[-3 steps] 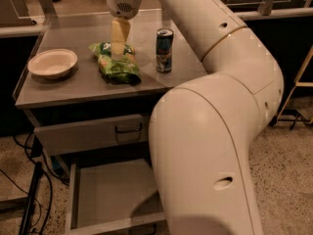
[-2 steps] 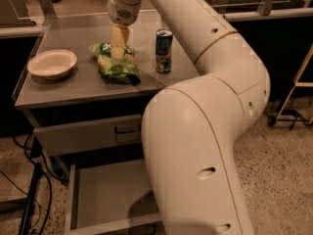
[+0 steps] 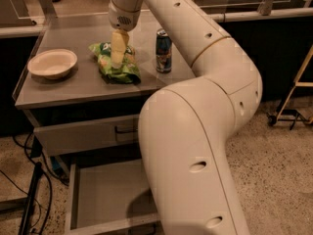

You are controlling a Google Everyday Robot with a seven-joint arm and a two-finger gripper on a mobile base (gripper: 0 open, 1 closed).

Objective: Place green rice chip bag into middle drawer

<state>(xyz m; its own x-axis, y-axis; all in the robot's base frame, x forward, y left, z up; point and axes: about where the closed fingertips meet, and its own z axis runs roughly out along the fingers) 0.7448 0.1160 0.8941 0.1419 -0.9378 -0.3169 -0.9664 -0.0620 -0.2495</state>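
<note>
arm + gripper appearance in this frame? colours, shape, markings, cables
Arm: thick, rounded off-white shell links with small dark round holes and a thin tan seam ring; no cables show. Wrist housing has a dotted grille. Gripper, at the green rice chip bag, is pale yellow, narrow.

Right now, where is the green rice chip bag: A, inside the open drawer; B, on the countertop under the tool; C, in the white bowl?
B: the green rice chip bag lies on the countertop between the white bowl and the blue can, with the tool directly over it; the middle drawer below is open without it.
</note>
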